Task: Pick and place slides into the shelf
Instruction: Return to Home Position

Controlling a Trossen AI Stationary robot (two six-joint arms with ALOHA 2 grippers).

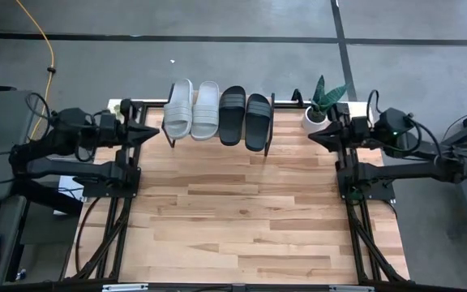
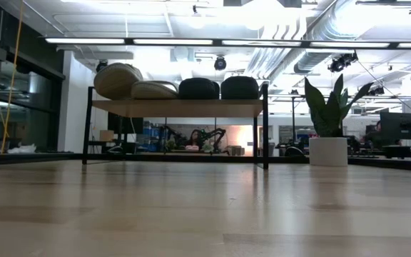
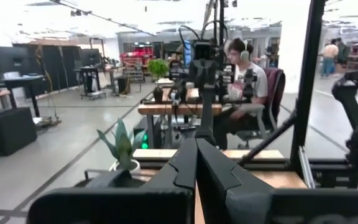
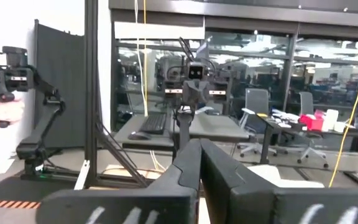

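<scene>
There are four slides: two light grey slides [image 1: 178, 108] and two black slides [image 1: 232, 113]. There is one shelf [image 2: 177, 108], and all four are on it. One potted plant [image 1: 321, 109] stands on the one wooden surface [image 1: 242, 211]. There are two arms, the left arm [image 1: 63, 142] and the right arm [image 1: 404, 150]. Each carries one gripper, the left gripper [image 1: 159, 131] and the right gripper [image 1: 310, 134], with two fingers apiece. In the room beyond, one person [image 3: 244, 74] sits at a desk. Other figures farther off are too small to count.

4 slides [image 1: 217, 113] on shelf [image 2: 177, 107] – 2 grey, 2 black.
</scene>
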